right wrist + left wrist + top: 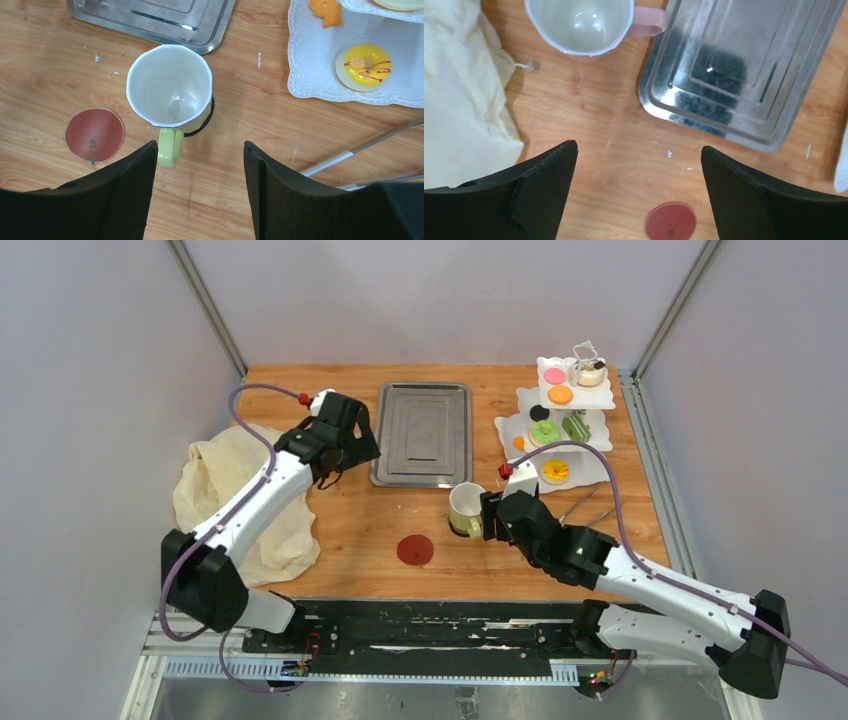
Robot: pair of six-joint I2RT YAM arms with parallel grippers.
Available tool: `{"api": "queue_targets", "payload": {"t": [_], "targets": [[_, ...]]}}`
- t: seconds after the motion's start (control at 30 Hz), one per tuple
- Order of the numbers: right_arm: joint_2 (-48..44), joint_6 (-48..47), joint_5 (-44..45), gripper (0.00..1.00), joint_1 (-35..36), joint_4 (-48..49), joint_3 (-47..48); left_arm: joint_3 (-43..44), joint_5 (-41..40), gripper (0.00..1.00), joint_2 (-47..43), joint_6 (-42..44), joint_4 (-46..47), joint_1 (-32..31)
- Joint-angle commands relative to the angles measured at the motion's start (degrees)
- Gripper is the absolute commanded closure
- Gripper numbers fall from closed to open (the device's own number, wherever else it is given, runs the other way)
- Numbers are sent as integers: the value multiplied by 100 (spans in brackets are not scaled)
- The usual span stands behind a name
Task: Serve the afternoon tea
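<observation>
A pale mug with a green handle stands upright on a dark coaster near the table's middle. My right gripper is open just to the right of it; the handle sits beside the left fingertip, ungripped. A red coaster lies bare to the mug's left. A second mug with a pink handle stands by the tray's corner, ahead of my open left gripper, which holds nothing. The white tiered stand at the back right carries a pink disc, a green donut and a yellow donut.
A steel tray lies at the back centre. A crumpled cream cloth covers the left side, partly under the left arm. Metal tongs lie on the wood right of my right gripper, below the stand.
</observation>
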Motion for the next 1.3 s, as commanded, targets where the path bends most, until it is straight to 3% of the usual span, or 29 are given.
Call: {"api": "queue_targets", "payload": {"t": [0.0,0.17,0.27,0.6,0.87,1.27], "targets": [[-304,-94,311,37,-58,-292,24,438,-852,2,530,-1058,194,-328],[-591,-124,316,37,-58,-444,-64,1011,-1259,2,1349,-2077,-49,-561],[-739,-153,328,37,-58,-504,-122,1282,-1908,2,1715,-2627,-119,-824],[-1166,-85,312,37,-58,-992,-124,2729,-2520,2,3238,-4203,-1245,-845],[-1599,4,304,38,-58,-1320,-276,3536,-2404,2,4001,-4314,-1533,-814],[-1799,-52,394,38,-58,-1749,-152,3996,-2606,2,4496,-5501,-2332,-607]]}}
